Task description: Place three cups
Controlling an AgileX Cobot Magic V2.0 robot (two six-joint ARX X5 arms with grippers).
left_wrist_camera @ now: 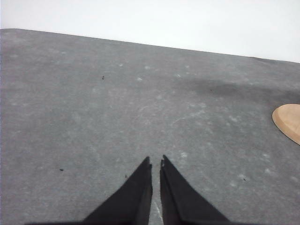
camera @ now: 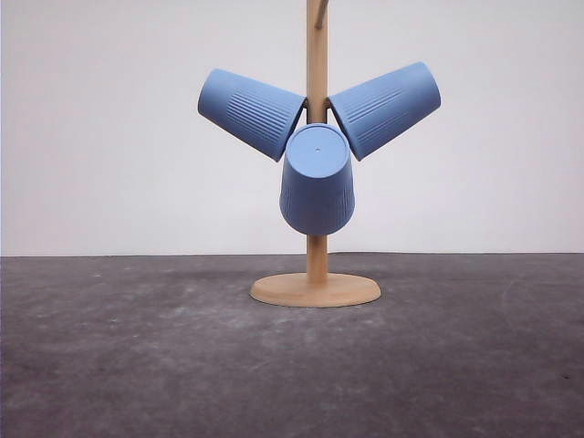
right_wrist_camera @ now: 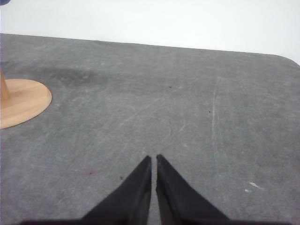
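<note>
Covering the work area: a dark grey, lightly scuffed table (camera: 137, 365) reaching back to a plain white wall (camera: 109, 164).
Room: nothing beyond the wall and the tabletop can be made out; the light is even.
Stand: 1 wooden cup tree (camera: 317, 265) with a round flat base and an upright pole, set near the middle of the table toward the wall.
Left arm: the left gripper (left_wrist_camera: 155, 164) hangs low over bare tabletop, its 2 black fingers pointing forward, the stand's base edge (left_wrist_camera: 288, 123) off to one side and well apart.
Left tool state: fingertips drawn together with a thin slit between them, clenched on nothing.
Right arm: the right gripper (right_wrist_camera: 153, 160) sits low over bare tabletop as well, 2 black fingers aimed forward, the stand's base (right_wrist_camera: 23, 101) well apart from it.
Right tool state: tips nearly meeting, closed with nothing between them.
Cups, count: 3 light-blue ribbed tumblers, all hung on the stand's pegs, none on the table.
Left cup (camera: 251, 111): tilted, base pointing up and to the left.
Right cup (camera: 385, 108): tilted, base pointing up and to the right.
Middle cup (camera: 317, 181): lower down in front of the pole, flat base facing the front camera.
</note>
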